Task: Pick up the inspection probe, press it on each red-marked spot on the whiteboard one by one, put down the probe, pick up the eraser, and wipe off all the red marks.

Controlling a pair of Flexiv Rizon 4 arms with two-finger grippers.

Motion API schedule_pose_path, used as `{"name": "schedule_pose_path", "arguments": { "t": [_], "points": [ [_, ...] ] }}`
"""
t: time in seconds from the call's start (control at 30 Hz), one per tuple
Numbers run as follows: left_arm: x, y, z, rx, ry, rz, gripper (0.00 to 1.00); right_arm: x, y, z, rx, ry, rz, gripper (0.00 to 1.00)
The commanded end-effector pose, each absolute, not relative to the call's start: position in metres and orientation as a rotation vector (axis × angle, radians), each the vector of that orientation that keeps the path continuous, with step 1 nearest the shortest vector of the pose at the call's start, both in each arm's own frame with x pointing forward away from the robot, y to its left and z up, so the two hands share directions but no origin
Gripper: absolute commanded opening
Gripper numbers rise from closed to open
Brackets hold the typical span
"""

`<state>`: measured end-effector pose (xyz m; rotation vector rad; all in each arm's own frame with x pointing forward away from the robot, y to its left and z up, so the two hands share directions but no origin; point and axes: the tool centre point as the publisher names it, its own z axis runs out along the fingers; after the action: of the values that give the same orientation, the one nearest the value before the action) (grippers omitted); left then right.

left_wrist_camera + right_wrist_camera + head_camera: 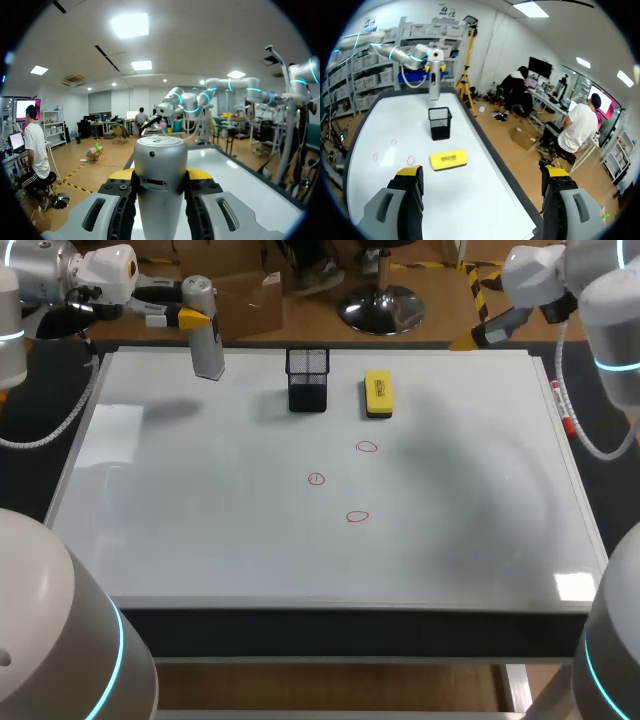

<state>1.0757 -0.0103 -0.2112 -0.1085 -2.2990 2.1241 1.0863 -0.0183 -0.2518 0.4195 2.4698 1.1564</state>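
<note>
1. Pickup done: the left end effector (190, 317) is clamped on the inspection probe (207, 340). In the left wrist view the grey barrel sits upright between both fingers, which touch it from two sides.
2. The probe hangs over the far-left corner of the whiteboard (200, 520). Its shadow falls apart from it, so it looks lifted clear of the surface.
3. No pressing shows yet. The probe is well apart from all three red rings: far mark (367, 447), middle mark (316, 479) and near mark (357, 516). All three look intact, grouped around the middle of the board.
4. The eraser (378, 393) lies flat on the board, untouched, just beside the black mesh pen cup (307, 379) and just beyond the far mark.
5. The right end effector (482, 172) is spread wide and empty, held high over the far-right corner.
6. Judgement: early stage, only the first step is complete.
7. Left to do:
   - Carry the probe across to the marks and press all three.
   - Set the probe down.
   - Grab the eraser and wipe off the marks.
8. The eraser is nearer the right arm, though which arm takes it can't be told.
</note>
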Motion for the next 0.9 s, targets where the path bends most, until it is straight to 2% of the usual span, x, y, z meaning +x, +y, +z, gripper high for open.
{"name": "schedule_pose_path", "arguments": {
  "t": [0.03,0.57,0.9],
  "points": [
    [1.076,-0.01,-0.21,-0.109,-2.299,2.122,0.0,1.087,-0.012,-0.255,0.062,2.979,0.741,1.0],
    [1.076,-0.01,-0.21,-0.109,-2.299,2.122,0.0,1.09,0.023,-0.288,-0.688,3.13,0.489,1.0],
    [1.076,-0.01,-0.21,-0.109,-2.299,2.122,0.0,1.095,0.025,-0.289,-0.628,3.091,0.563,1.0]
  ]
}}
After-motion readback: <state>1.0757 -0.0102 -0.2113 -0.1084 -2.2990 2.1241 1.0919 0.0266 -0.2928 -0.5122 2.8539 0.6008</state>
